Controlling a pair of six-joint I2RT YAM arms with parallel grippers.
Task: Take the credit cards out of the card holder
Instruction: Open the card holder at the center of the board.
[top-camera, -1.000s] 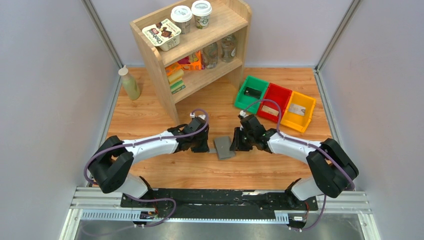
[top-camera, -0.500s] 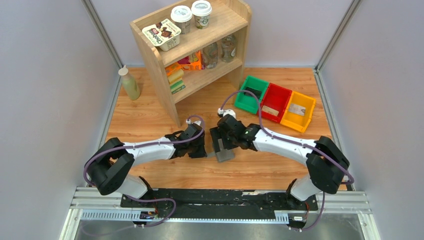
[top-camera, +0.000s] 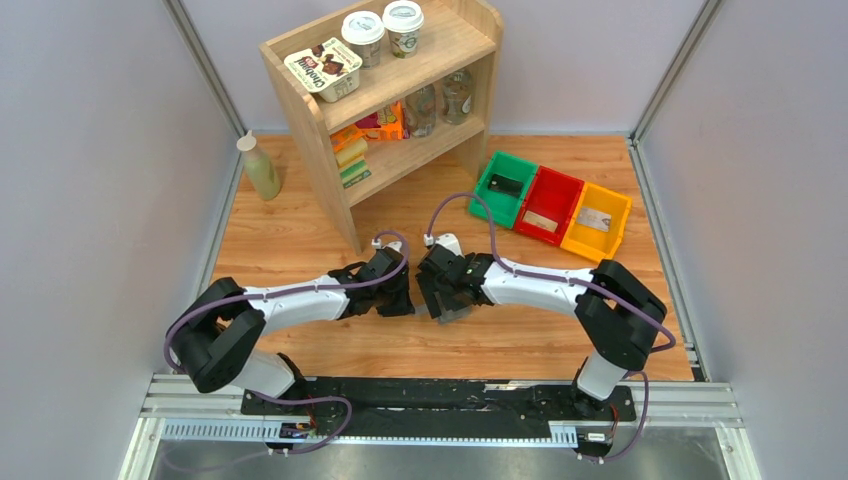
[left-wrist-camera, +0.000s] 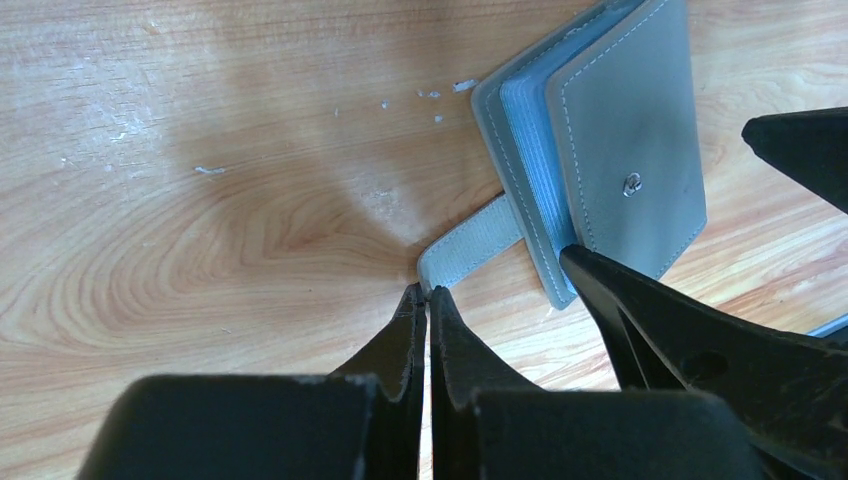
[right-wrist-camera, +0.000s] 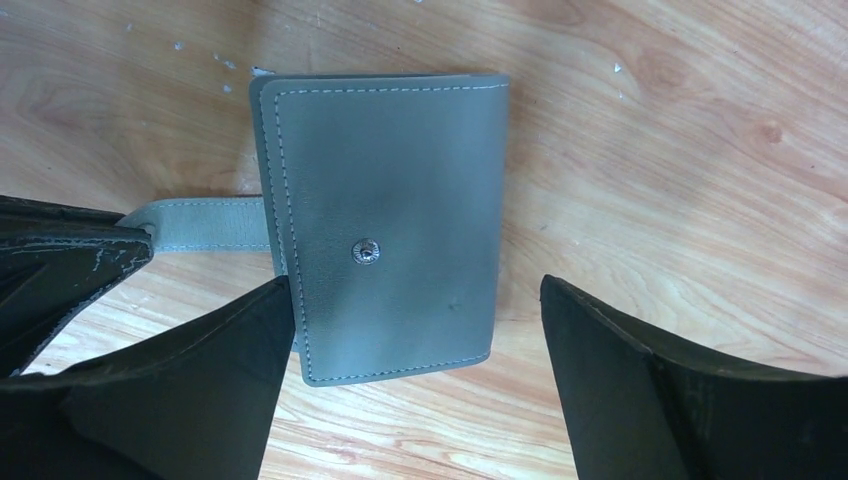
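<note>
The small flat grey stitched card holder (right-wrist-camera: 385, 220) lies closed on the wooden table (right-wrist-camera: 650, 150) between the two arms, metal snap stud (right-wrist-camera: 366, 250) up, pale blue-grey inner leaves (left-wrist-camera: 527, 140) showing at one edge, its strap tab (right-wrist-camera: 205, 222) reaching to the left jaws, which are pressed together with their tips at the tab's end (whether they pinch it I cannot tell). A light wooden shelf unit (top-camera: 320, 150) and green, red and yellow plastic bins (top-camera: 556, 176) stand well behind, out of the way. The right jaws, at the holder's right edge a second ago, now gape wide astride it, holding nothing.
</note>
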